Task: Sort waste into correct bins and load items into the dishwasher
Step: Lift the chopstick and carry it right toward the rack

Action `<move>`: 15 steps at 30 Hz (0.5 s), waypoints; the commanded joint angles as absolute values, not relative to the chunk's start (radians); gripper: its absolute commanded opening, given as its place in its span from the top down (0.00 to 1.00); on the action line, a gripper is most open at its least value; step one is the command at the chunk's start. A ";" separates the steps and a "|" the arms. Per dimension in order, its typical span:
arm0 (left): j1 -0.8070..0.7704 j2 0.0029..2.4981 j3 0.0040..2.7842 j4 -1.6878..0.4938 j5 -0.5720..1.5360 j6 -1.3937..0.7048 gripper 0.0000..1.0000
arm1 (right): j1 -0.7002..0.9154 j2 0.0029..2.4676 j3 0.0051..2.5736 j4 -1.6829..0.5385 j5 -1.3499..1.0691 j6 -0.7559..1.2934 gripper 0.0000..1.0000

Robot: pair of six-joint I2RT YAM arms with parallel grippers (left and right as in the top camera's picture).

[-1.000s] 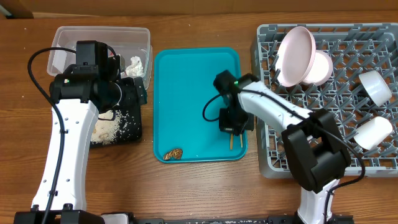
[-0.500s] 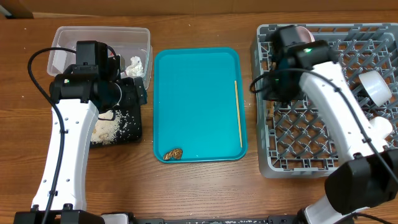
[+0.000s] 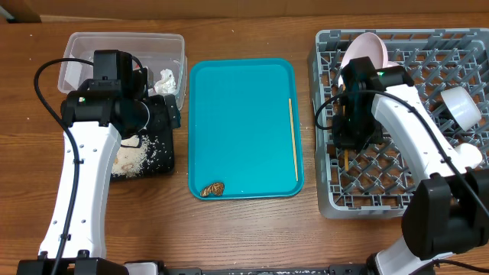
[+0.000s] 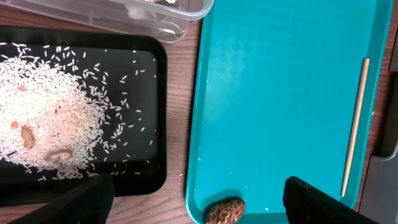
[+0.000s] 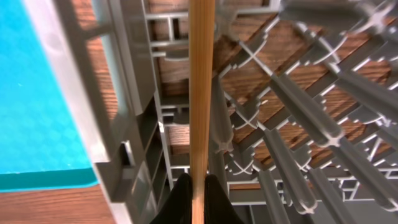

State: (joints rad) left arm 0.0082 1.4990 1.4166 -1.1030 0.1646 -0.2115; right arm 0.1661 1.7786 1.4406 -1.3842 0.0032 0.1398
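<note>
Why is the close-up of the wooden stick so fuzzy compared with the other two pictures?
Right wrist view: the chopstick and dish rack sit near the lens, so they blur. Left wrist view: rice crisp, only the left gripper at the edge soft. Overhead view: evenly lit, sharp, no harsh glare.

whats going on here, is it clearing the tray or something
The right gripper is shut on one wooden chopstick, holding it over the left side of the grey dish rack, where a round plate already stands. The other chopstick lies on the teal tray, along with a brown food scrap. The left gripper hangs open and empty near the black tray of loose rice.
</note>
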 commanded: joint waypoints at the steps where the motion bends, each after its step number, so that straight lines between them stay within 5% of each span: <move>1: 0.006 1.501 1.435 -1.099 0.177 -0.225 0.11 | 0.170 1.784 1.420 -1.370 -0.010 0.128 0.96; 11: 0.006 1.501 1.435 -1.099 0.177 -0.225 0.11 | 0.170 1.784 1.420 -1.353 -0.066 0.096 0.95; 15: 0.006 1.501 1.435 -1.099 0.177 -0.225 0.12 | 0.170 1.784 1.420 -1.353 -0.066 0.096 0.75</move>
